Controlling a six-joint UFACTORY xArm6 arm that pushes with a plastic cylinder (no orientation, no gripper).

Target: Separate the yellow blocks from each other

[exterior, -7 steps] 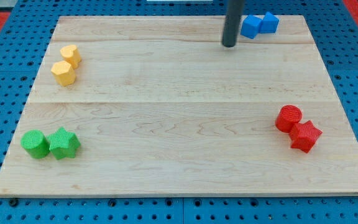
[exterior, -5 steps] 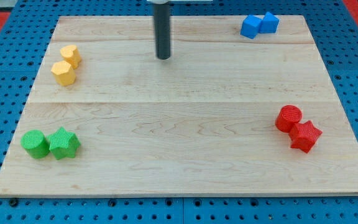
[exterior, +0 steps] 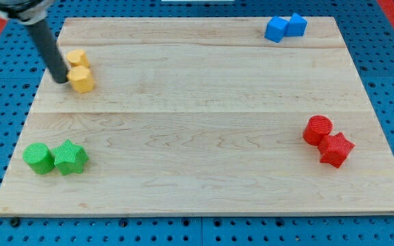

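Yellow blocks: two, touching, near the board's top-left corner; upper one (exterior: pixel 78 58), lower one (exterior: pixel 81 79). My tip (exterior: pixel 61 79) is bare, clamps nothing, and rests against the lower block's left side, presumably placed to shove it rightward off its partner. Not yet separated.

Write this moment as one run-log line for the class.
my tip: against lower yellow block, its left side | upper yellow block: touching lower one | yellows: not yet separated
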